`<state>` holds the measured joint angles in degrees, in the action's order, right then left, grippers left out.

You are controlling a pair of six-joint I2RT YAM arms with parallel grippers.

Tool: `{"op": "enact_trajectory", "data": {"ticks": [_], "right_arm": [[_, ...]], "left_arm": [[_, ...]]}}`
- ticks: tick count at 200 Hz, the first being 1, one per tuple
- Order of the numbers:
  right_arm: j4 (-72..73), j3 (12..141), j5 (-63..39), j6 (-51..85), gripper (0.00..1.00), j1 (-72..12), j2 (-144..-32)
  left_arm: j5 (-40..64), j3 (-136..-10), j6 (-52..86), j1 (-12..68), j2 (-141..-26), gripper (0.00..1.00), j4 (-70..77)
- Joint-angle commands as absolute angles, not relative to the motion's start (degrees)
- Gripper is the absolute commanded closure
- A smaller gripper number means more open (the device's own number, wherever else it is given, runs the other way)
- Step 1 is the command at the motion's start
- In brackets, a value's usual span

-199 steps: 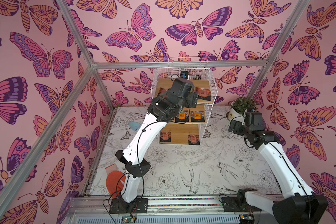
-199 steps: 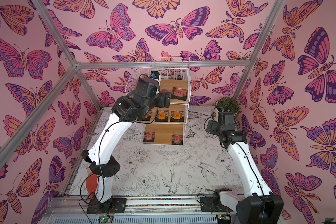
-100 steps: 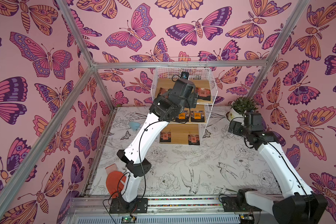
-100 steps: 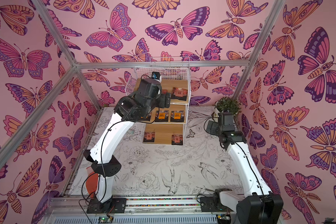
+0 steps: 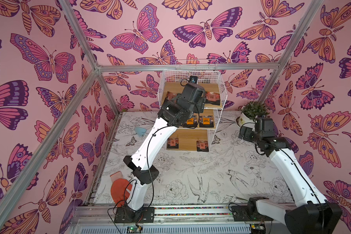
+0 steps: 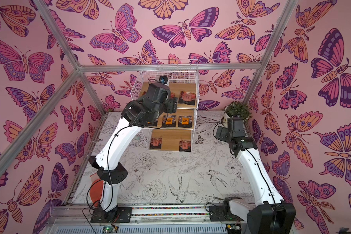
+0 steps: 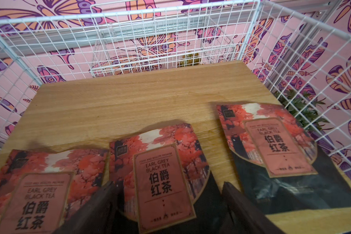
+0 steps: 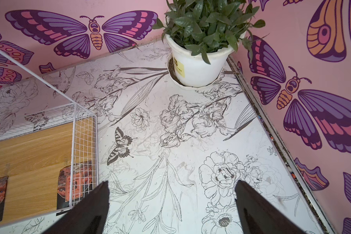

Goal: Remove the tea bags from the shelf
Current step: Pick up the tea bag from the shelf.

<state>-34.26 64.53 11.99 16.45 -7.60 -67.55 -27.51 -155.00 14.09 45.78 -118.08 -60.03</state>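
Note:
The shelf is a white wire rack with three wooden tiers at the back of the table. In the left wrist view three reddish tea bags lie on its top board: a left one, a middle one and a right one. My left gripper is open, its fingers straddling the middle bag. Orange-label tea bags lie on the middle tier, reddish ones on the bottom tier. My right gripper hangs open over the table, right of the shelf.
A white plant pot with a green plant stands in the back right corner, close behind the right gripper. An orange object lies by the left arm's base and a blue one near the left wall. Wire walls enclose the top tier.
The left arm has reached a little further over the top tier and its jaws have narrowed slightly. The right arm has not moved.

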Motion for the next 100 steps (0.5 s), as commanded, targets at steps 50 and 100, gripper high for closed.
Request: {"op": "enact_trajectory", "data": {"ticks": [50,100], "right_arm": [[-34.7,64.4,13.4,15.9,0.01,-7.9,-67.0],[-34.7,64.3,13.8,15.7,0.01,-7.9,-67.0]], "left_arm": [[-29.9,-154.6,14.2,45.5,-120.9,0.26,-66.1],[-27.3,-153.7,15.7,44.7,-121.4,0.4,-66.8]]}}
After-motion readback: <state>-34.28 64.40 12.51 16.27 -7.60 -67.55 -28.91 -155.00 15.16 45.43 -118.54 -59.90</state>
